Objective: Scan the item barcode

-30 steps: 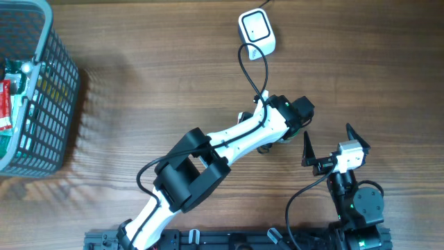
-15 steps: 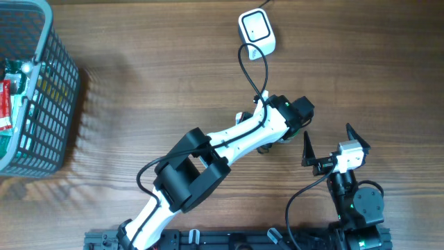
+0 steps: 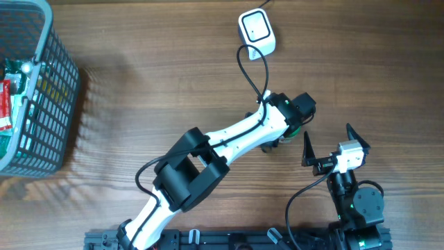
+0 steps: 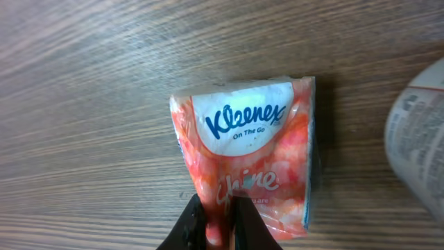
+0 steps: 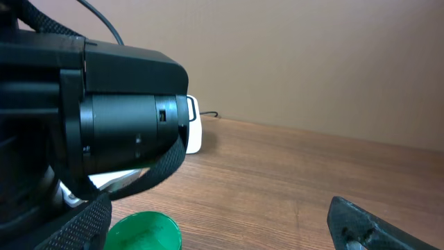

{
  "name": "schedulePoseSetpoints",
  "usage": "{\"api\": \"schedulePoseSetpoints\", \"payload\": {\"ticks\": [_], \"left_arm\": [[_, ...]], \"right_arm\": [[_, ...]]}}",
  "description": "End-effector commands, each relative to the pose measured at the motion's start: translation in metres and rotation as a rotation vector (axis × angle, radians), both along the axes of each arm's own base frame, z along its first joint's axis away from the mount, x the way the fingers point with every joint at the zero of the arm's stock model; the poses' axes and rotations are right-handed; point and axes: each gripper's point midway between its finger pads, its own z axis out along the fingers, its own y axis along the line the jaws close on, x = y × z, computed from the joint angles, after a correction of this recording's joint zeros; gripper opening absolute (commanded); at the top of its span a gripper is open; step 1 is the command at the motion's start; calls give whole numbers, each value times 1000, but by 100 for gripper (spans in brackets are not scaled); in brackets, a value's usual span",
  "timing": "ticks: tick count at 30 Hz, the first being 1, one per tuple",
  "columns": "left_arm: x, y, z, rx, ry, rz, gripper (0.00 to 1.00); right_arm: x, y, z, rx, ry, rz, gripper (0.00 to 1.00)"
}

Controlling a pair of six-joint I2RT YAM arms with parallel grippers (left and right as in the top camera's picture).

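The item is an orange-and-pink Kleenex tissue pack (image 4: 246,156) lying flat on the wooden table, label up. My left gripper (image 4: 220,217) is shut on its near edge, the black fingers pinching the wrapper. From overhead the pack is hidden under the left wrist (image 3: 288,118). The white barcode scanner (image 3: 256,31) sits at the table's far edge, well beyond that wrist, and also shows as the scanner (image 5: 194,132) behind the left arm. My right gripper (image 3: 329,147) stands open and empty at the front right, just right of the left wrist.
A grey wire basket (image 3: 41,90) holding several packaged goods stands at the far left. A white printed container (image 4: 420,139) lies right of the pack; its green lid (image 5: 142,232) shows close below my right gripper. The scanner's black cable (image 3: 246,66) runs off the table's far edge.
The left gripper has closed onto the tissue pack, and its wrist has shifted slightly to the right. The right arm has not moved.
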Motion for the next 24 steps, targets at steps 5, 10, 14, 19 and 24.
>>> {"api": "schedulePoseSetpoints", "payload": {"ticks": [5,10,14,19,24], "left_arm": [[16,-1,37,-188,43,85,17],[43,25,96,-278,-51,85,59],[80,96,193,-251,-335,79,82],[99,253,343,-112,-915,456,100],[83,365,414,-107,-1135,616,100]], "right_arm": [[0,-1,0,-5,-2,-6,100],[0,-1,0,-5,-2,-6,100],[0,-1,0,-5,-2,-6,100],[0,-1,0,-5,-2,-6,100],[0,-1,0,-5,-2,-6,100]]}}
